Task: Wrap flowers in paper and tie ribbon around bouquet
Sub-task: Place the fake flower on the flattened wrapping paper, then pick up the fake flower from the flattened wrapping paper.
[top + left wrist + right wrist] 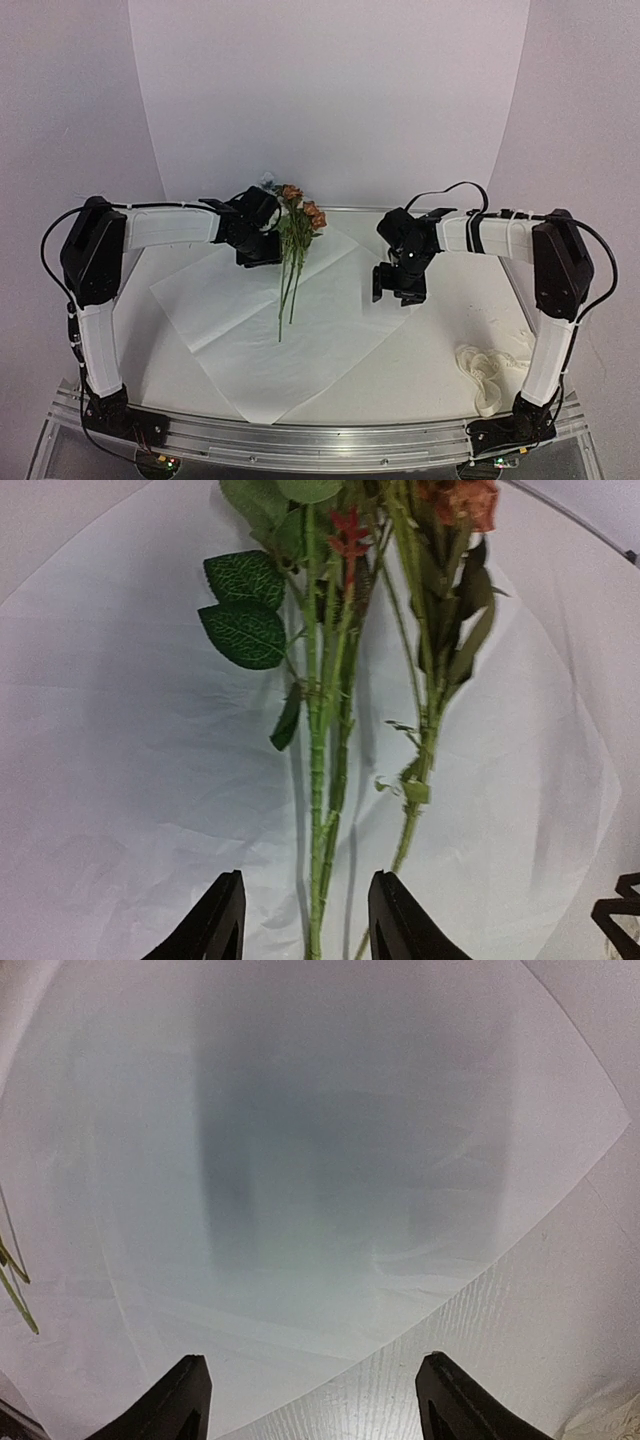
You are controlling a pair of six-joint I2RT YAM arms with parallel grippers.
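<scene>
The flowers (296, 235) lie on the paper (240, 330), rust-orange blooms toward the back and thin green stems (320, 780) running toward the front. The paper is a big white sheet spread like a diamond in the middle of the table. My left gripper (258, 243) hovers just left of the blooms. In the left wrist view its fingers (214, 925) stand apart, and the stems pass between them with gaps on both sides. My right gripper (397, 285) hangs open over the paper's right edge (430, 1310), holding nothing. The ribbon (488, 372) lies bunched at the front right.
The white table (440, 330) has a metal rail (320, 440) along its near edge, where both arm bases are bolted. A white curved backdrop (330, 90) closes off the rear.
</scene>
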